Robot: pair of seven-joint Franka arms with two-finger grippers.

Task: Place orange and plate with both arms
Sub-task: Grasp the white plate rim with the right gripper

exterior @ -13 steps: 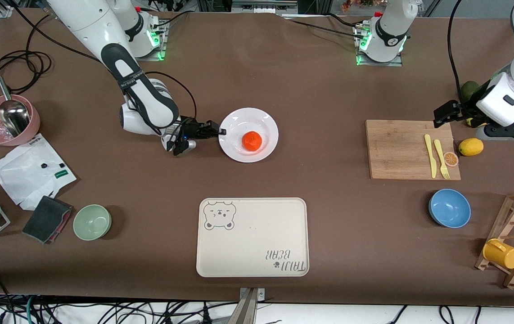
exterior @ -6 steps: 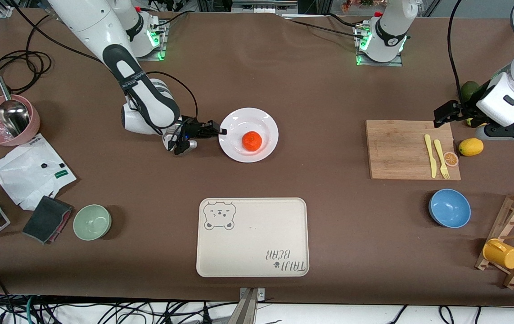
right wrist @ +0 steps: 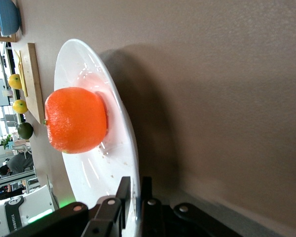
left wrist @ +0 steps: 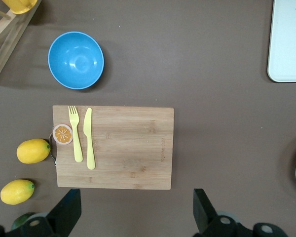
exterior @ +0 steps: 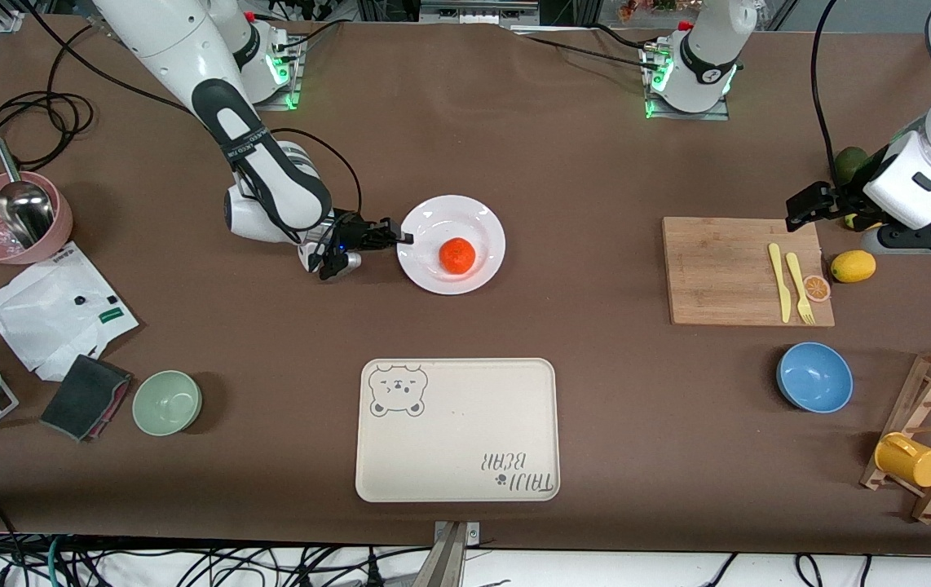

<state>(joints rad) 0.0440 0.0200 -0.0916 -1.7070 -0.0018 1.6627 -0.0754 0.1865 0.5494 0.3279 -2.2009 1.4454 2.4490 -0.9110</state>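
The white plate [exterior: 478, 222] sits on the brown table near the middle, with the orange [exterior: 457, 255] resting on it. My right gripper [exterior: 403, 238] is shut on the plate's rim at the edge toward the right arm's end. In the right wrist view the plate [right wrist: 89, 173] runs between the two fingers [right wrist: 123, 190], and the orange [right wrist: 75, 120] sits in it. My left gripper [exterior: 796, 209] is open and empty, up over the corner of the wooden board [exterior: 718, 269]; its fingers [left wrist: 69, 210] show wide apart in the left wrist view.
A cream bear-printed tray [exterior: 457, 430] lies nearer the front camera than the plate. The board carries a yellow knife, a fork and an orange slice [exterior: 817, 287]. A lemon [exterior: 853, 266], blue bowl [exterior: 814, 377], green bowl [exterior: 167, 402] and pink bowl [exterior: 13, 228] stand around.
My right gripper and the plate with the orange have shifted very slightly toward the left arm's end. The left arm has not moved.
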